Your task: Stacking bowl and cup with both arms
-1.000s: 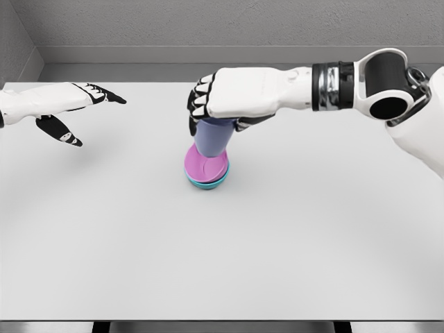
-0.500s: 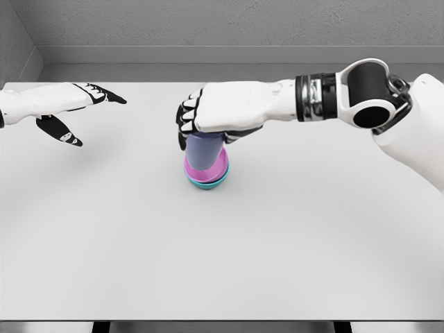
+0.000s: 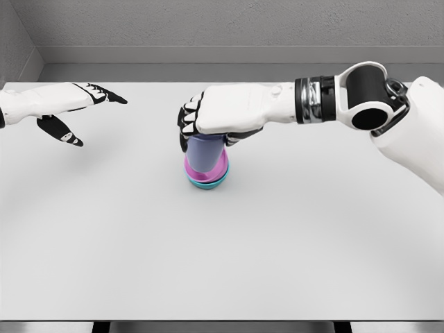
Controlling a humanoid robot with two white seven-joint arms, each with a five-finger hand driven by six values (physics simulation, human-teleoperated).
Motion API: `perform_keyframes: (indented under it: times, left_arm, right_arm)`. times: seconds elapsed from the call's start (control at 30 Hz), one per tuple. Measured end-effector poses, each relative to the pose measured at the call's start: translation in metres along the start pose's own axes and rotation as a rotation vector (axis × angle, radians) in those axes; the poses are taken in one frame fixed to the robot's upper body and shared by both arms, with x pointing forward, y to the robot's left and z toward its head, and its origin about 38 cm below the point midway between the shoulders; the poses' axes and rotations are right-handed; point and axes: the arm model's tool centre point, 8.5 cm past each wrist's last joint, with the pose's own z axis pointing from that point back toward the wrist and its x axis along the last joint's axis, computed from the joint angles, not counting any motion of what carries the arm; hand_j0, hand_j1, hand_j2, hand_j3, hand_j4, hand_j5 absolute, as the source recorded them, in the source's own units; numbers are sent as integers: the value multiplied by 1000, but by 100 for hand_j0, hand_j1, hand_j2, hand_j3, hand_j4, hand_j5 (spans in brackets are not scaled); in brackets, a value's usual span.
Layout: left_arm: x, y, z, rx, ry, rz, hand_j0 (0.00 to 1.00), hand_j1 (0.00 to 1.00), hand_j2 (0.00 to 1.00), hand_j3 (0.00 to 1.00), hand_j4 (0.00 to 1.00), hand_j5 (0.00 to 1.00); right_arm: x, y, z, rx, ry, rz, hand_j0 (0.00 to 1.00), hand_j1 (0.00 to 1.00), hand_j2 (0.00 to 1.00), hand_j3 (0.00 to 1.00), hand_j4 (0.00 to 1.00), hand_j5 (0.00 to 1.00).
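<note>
While the right hand [image 3: 208,119] gripped the blue-violet plastic cup [image 3: 205,154] standing in the pink bowl [image 3: 220,168] nested on a teal bowl [image 3: 208,184], a crooked release risked toppling it. Far left, the left hand [image 3: 66,111] hovered open-fingered, holding nothing.

We see the right hand [image 3: 218,118] covering the top of the cup [image 3: 205,154], so its rim is hidden. The cup hides most of the pink bowl [image 3: 220,168], which in turn covers all but the teal bowl's [image 3: 208,184] lower edge. The left arm's [image 3: 21,103] forearm is cut off at the left edge.
</note>
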Motion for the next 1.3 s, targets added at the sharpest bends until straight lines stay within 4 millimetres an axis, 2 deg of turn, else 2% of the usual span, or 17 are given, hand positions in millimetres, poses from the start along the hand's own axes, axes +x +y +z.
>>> perform_keyframes:
  times: [0.57,1.0,1.3]
  left_arm:
    - [0,0,0,-2,1,-1,100,100,100,100,100,100]
    - [0,0,0,-3,1,-2,100,100,100,100,100,100]
    - [0,0,1,-3,3,-2,100,100,100,100,100,100]
  right_arm:
    - [-5,6,1,7,13,-17,61,61,61,61,61,61]
    - [-7,22,-4,47,7,-47,62,62,62,62,62,62]
    - [-10,23,-4,50,12,-51,62,62,62,62,62,62]
